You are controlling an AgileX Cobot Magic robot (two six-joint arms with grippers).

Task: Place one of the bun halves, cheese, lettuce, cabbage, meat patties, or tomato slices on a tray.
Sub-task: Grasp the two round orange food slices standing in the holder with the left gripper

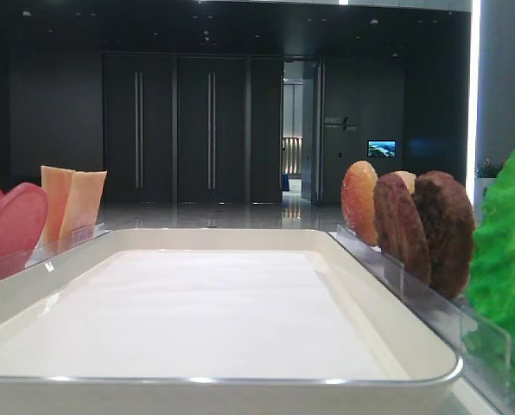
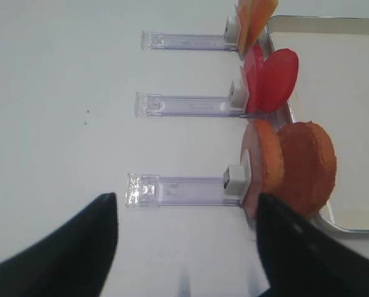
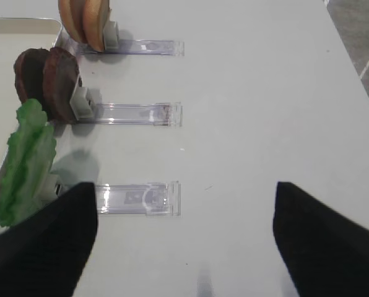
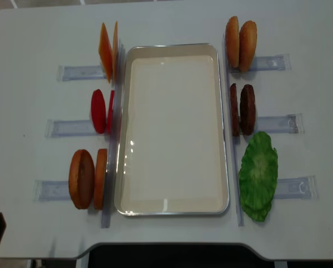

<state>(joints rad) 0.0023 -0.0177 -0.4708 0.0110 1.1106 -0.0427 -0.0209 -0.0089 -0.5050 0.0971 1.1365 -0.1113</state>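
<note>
Bun halves (image 2: 293, 168): one pair stands on edge in a clear holder (image 2: 181, 189) along the tray's (image 4: 225, 120) left rim, at its near corner, flat faces lined up along the holder's length. A second pair (image 4: 240, 43) stands at the far right corner of the tray. The tray liner is bare; nothing placed yet.

From the left wrist view, the near pair lies ahead and toward the right finger (image 2: 308, 260) of the left gripper (image 2: 184, 247); the holder runs crosswise to the view. The left fingers are spread wide, empty, above the bare tabletop (image 2: 60, 111).

Right gripper (image 3: 184, 238): fingers also spread, empty, with lettuce (image 3: 26, 164) just ahead of its left finger (image 3: 45, 244).

We judge the left arm nearer to the near-left buns. A shift toward the tray would bring them between the fingers, closing across the faces.
</note>
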